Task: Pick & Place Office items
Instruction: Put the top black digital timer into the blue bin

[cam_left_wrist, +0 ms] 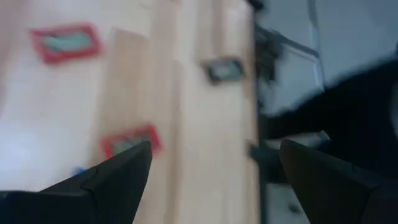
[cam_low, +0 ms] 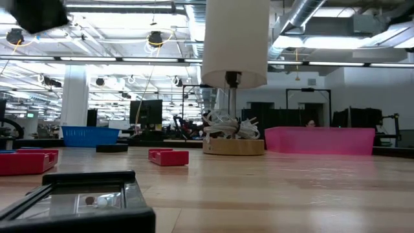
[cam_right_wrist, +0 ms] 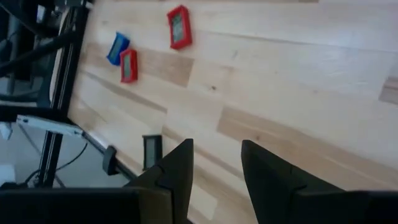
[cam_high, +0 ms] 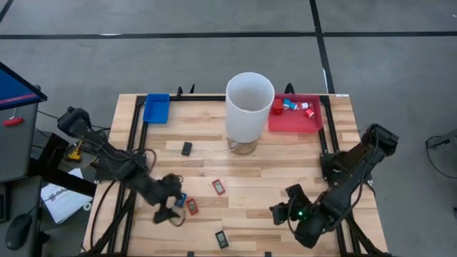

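Note:
The office items lie scattered on the wooden table. In the high view there is a black piece [cam_high: 186,148], a red one [cam_high: 218,187], a blue one [cam_high: 181,200] beside a red one [cam_high: 191,207], and a black one [cam_high: 222,239] at the near edge. Several more sit in the red tray [cam_high: 295,123]. My left gripper [cam_high: 170,201] hangs open right beside the blue and red pair. In its wrist view [cam_left_wrist: 214,149] a red piece [cam_left_wrist: 130,140] shows by one fingertip. My right gripper [cam_high: 280,205] [cam_right_wrist: 216,149] is mostly closed over bare wood at the near right.
A tall white cylinder [cam_high: 250,107] stands on a round base at the table's far middle. A blue tray [cam_high: 156,107] sits at the far left and the red tray at the far right. The black piece [cam_low: 84,197] at the near edge fills the low view's foreground.

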Robot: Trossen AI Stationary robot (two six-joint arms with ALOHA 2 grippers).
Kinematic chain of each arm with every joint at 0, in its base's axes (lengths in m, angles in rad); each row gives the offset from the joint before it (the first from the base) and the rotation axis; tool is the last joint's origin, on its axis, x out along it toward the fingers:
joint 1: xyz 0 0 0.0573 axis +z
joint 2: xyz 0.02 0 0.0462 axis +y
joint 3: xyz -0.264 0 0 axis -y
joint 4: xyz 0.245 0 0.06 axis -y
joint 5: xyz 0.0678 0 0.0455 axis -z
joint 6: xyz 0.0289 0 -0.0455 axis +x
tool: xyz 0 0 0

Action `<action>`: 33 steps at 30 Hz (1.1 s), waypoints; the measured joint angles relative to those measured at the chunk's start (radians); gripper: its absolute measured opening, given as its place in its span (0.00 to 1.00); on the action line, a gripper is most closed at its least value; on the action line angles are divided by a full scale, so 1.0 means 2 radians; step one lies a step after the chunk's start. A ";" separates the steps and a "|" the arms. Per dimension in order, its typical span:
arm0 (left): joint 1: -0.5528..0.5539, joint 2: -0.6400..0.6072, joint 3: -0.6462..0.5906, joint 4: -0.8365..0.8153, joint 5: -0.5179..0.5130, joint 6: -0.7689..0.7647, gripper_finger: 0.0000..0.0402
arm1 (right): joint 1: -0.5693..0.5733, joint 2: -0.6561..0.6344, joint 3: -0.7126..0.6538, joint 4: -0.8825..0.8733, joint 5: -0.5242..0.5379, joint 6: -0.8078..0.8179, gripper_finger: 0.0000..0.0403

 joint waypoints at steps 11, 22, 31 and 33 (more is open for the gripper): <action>0.261 -0.002 0.000 -0.086 -0.057 -0.174 0.87 | 0.012 0.000 0.012 -0.068 0.028 0.052 0.32; 0.390 0.062 0.000 -0.143 0.016 -0.090 0.87 | 0.011 0.000 0.012 -0.091 0.050 0.050 0.32; 0.390 0.157 0.000 -0.151 -0.017 -0.090 0.87 | 0.003 0.000 0.012 -0.091 0.050 0.053 0.32; 0.390 0.164 0.000 -0.147 -0.037 -0.096 0.87 | 0.001 0.000 0.012 -0.091 0.050 0.053 0.32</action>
